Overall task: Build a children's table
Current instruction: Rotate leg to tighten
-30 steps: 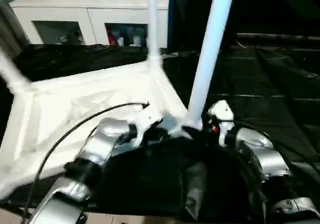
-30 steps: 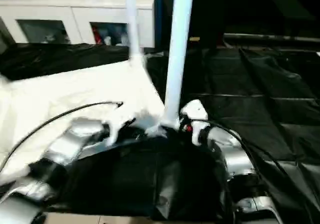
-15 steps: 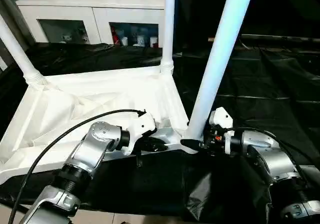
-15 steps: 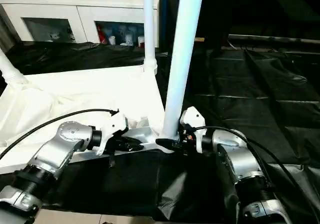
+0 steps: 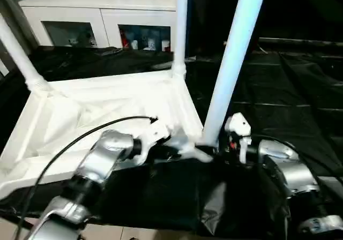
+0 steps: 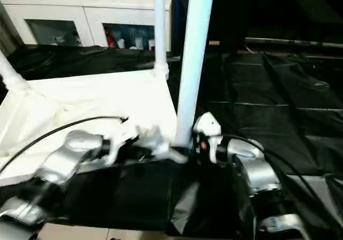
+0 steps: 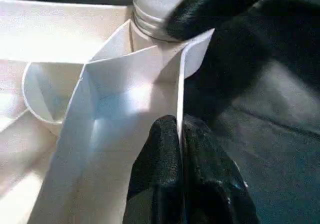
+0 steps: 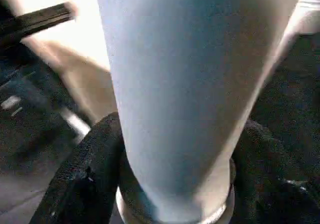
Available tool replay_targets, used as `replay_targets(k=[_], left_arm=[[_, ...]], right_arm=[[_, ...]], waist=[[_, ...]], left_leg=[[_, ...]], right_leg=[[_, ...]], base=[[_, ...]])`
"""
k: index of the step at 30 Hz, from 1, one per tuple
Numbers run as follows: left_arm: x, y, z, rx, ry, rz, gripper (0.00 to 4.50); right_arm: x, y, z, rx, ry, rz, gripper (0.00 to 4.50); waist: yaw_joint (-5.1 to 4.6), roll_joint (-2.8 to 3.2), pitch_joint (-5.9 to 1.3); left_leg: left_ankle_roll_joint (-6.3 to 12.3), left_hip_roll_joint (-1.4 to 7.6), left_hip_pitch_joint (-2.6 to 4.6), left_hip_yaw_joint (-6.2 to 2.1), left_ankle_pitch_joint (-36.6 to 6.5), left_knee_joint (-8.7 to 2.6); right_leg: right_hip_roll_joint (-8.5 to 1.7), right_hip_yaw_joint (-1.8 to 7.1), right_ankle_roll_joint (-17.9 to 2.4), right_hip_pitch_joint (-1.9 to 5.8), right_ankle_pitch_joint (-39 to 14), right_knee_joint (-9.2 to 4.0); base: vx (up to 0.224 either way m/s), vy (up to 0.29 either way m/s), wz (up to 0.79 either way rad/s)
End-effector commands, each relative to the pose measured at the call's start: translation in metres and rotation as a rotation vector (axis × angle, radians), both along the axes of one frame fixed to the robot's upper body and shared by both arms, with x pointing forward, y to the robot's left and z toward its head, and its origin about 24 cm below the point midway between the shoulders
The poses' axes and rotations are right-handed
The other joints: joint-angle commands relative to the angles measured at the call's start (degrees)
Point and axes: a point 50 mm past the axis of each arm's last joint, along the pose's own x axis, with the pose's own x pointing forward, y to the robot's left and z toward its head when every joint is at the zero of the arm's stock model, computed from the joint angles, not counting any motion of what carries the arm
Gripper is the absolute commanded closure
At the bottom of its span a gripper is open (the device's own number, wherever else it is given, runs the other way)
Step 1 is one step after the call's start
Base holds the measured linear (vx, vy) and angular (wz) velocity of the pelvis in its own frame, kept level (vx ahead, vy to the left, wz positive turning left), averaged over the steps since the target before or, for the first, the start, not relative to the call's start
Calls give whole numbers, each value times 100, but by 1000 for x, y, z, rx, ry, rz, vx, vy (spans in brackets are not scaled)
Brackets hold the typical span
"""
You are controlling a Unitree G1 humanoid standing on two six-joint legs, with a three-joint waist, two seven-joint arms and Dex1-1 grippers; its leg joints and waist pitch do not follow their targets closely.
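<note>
Since the earlier frames your left forearm swung while the upturned tabletop (image 5: 102, 109) on the black-draped work table (image 5: 300, 84) and its upright legs shifted a little. Your left gripper (image 7: 180, 134) was pinched shut on the tabletop's rim wall at about 6 o'clock, and your right gripper (image 8: 170, 154) clasped the base of the near leg (image 5: 230, 63) at about 5 o'clock. I counted three legs standing, and you risked tilting that near leg in its socket if the right wrist twisted.

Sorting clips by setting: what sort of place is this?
Probably an indoor lab or workshop: a work table draped in black sheeting, a white glass-door cabinet holding small items, and an upturned children's table mid-assembly.
</note>
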Motion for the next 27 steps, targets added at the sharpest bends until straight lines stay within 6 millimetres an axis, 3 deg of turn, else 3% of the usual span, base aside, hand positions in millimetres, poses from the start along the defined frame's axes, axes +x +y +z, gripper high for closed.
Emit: replay_targets(k=[1, 3, 9, 10, 11, 17, 21, 23, 27], left_arm=[[10, -3, -2, -17, -21, 150, 450], [21, -17, -1, -6, -51, 267, 450], [29, -37, 4, -20, -84, 334, 450], [29, -39, 5, -18, -91, 325, 450], [29, -40, 5, -12, -100, 309, 450], [28, -33, 2, -2, -106, 280, 450], [25, -26, 1, -11, -101, 229, 450], [18, -16, 0, -16, -83, 136, 450], [9, -6, 2, -52, -85, 37, 450]], right_arm=[[-1, 4, -14, -24, 57, -92, 183], [3, 8, -23, -17, 87, -292, 183], [4, 28, -28, -11, 96, -415, 183], [4, 32, -27, -18, 74, -398, 183], [4, 36, -24, -12, 45, -376, 127], [8, 37, -14, 14, 19, -325, 70], [6, 31, -8, 28, 21, -227, 56], [0, 18, -2, -7, 14, -54, 56], [-5, 2, 5, -34, 17, 68, 56]], waist=[[-21, -129, -286], [-41, -122, -289], [-31, -105, -295], [-26, -86, -293], [-31, -94, -294], [-26, -104, -291], [-43, -122, -289], [-40, -135, -290], [-29, -142, -314]], left_leg=[[137, 342, 139, -194, -1675, -434], [39, 339, 161, -210, -1819, -446], [27, 322, 160, -223, -1961, -456], [39, 323, 163, -225, -1979, -458], [48, 327, 156, -223, -1999, -462], [115, 329, 136, -228, -1990, -469], [161, 335, 103, -234, -1973, -475], [235, 337, 80, -227, -1888, -461], [388, 342, 81, -200, -1593, -417]], right_leg=[[-375, 266, -1031, 154, -2312, -542], [-373, 258, -934, 137, -2490, -575], [-397, 247, -809, 140, -2565, -630], [-399, 247, -803, 138, -2572, -636], [-396, 247, -792, 135, -2552, -639], [-406, 247, -826, 153, -2471, -630], [-400, 246, -823, 186, -2426, -607], [-409, 244, -836, 214, -2373, -606], [-418, 255, -963, 207, -2134, -572]], base=[[0, 0, 0], [0, 0, 0], [0, 0, 0], [0, 0, 0], [0, 0, 0], [0, 0, 0], [0, 0, 0], [0, 0, 0], [0, 0, 0]])
